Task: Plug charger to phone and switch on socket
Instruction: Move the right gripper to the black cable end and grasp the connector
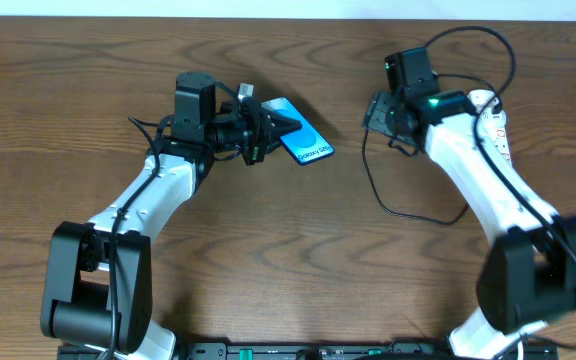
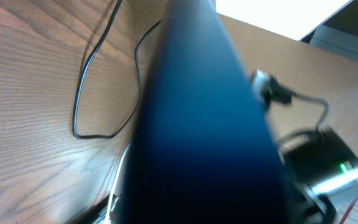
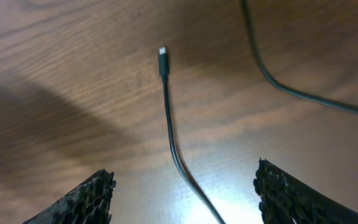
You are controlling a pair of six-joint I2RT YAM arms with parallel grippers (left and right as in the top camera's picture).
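Clamps phone (image 1: 306,143) in left gripper (image 1: 268,128), forearm raised, level; right of phone, poises right gripper (image 3: 184,174) downward, spread wide over charger (image 3: 165,93).

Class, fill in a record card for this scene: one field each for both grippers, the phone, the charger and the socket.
Left gripper: shut on the phone
Phone: screen lit blue, one long side in the left gripper
Right gripper: open, above the charger
Charger: lying on the table, plug tip free, not in the phone
Socket: partly hidden by the right arm; switch positions unclear
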